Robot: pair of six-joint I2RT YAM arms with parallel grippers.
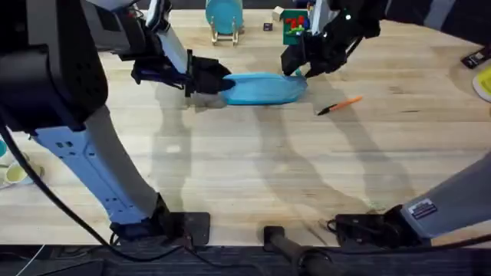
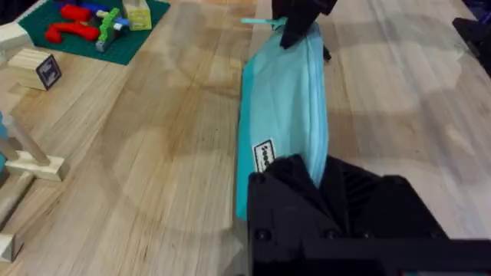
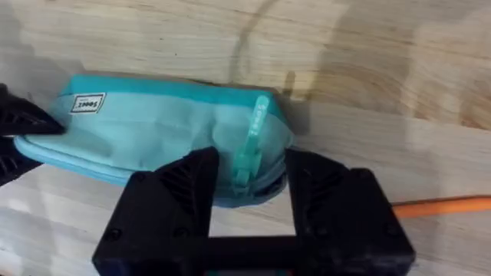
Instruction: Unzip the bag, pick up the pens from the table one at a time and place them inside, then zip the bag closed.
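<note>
Pale planks of the desk carry our bag at upper centre of the overhead frame. Our left tool is clenched on the bag's left end; our right tool straddles the teal pull tab, fingers apart. One pen lies just right of the bag.

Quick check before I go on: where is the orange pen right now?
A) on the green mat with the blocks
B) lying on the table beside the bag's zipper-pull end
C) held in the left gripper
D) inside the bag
B: the orange pen lies flat on the table, just off the end of the bag where the right gripper is at the pull tab.
</note>
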